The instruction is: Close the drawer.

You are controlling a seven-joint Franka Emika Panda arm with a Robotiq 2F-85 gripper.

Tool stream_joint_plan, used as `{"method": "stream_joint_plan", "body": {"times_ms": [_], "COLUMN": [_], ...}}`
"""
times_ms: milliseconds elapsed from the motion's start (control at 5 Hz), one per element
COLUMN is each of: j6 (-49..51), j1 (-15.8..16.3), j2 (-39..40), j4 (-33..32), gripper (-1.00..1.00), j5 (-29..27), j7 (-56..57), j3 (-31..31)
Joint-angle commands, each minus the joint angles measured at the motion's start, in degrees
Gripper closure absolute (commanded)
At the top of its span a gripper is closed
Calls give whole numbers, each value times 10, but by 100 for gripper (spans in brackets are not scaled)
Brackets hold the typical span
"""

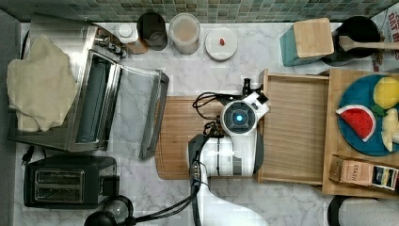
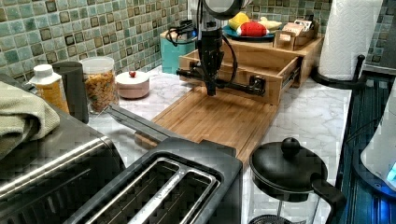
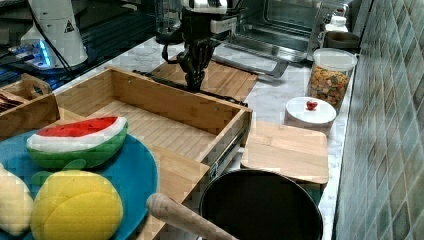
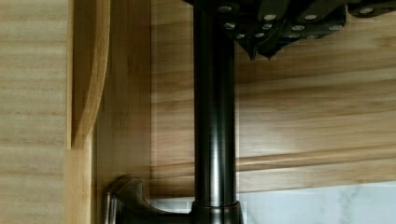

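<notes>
The drawer (image 1: 294, 127) is pulled far out of the wooden box (image 1: 360, 172) and sits just behind the gripper (image 2: 211, 88). The gripper hangs at the black handle (image 2: 223, 84) on the drawer's front, over the cutting board (image 2: 219, 116), likely so it can push the drawer in. The fingers are together. The arm (image 1: 233, 150) hides part of the handle from above.

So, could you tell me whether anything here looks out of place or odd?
Only the drawer: it is pulled well out of its wooden box, empty, its slide rail exposed in the right view. The gripper is down at its black handle. Nothing looks spilled or damaged.
</notes>
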State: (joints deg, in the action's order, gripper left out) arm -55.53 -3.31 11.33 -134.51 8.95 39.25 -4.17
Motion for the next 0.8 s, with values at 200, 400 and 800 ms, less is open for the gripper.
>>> {"method": "stream_joint_plan", "body": {"times_ms": [200, 400, 800], "j6": [-34, -35, 44], "j1": [-158, -176, -218], "j2": [-33, -2, 25], "j4": [28, 71, 174], "gripper": [100, 100, 100], "j5": [-18, -75, -130], "j7": [143, 256, 317], "j3": [-16, -57, -99]}}
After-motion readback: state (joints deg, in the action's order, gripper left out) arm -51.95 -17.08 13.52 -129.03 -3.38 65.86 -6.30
